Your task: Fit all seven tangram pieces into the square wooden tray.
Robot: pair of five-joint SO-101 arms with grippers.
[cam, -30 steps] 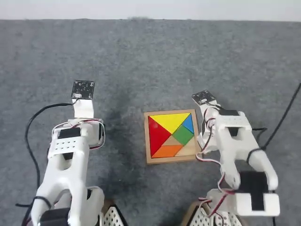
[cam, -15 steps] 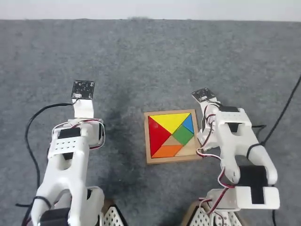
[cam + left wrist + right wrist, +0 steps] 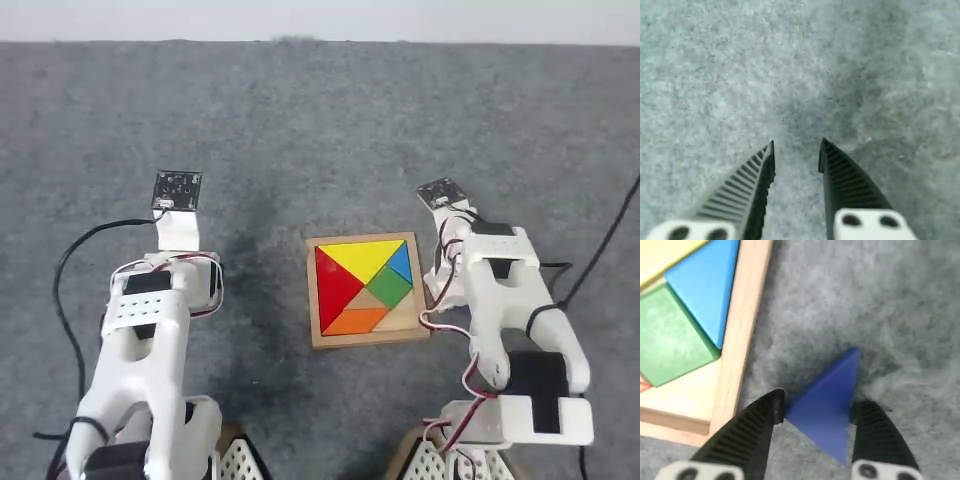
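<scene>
So the square wooden tray [image 3: 311, 290] sits on the grey tabletop [image 3: 300, 130] between the two arms, closer to the right one. In it we see a yellow triangle [image 3: 362, 257], a red triangle [image 3: 333, 288], a light blue triangle [image 3: 401, 263], a green square [image 3: 390, 285] and an orange piece [image 3: 357, 320]. The corner nearest the right arm shows bare wood [image 3: 685, 395].

The dark blue triangle [image 3: 825, 402] lies flat on the tabletop just outside the tray's rim, on the right arm's side. The right gripper [image 3: 819, 405] is down over it, and its fingers [image 3: 760, 425] are closing on it from both sides, so we call that not yet clamped on the piece.

The left gripper [image 3: 798, 142] hangs over bare tabletop, well away from the tray. Its fingers [image 3: 757, 185] are a little apart with nothing between them.
</scene>
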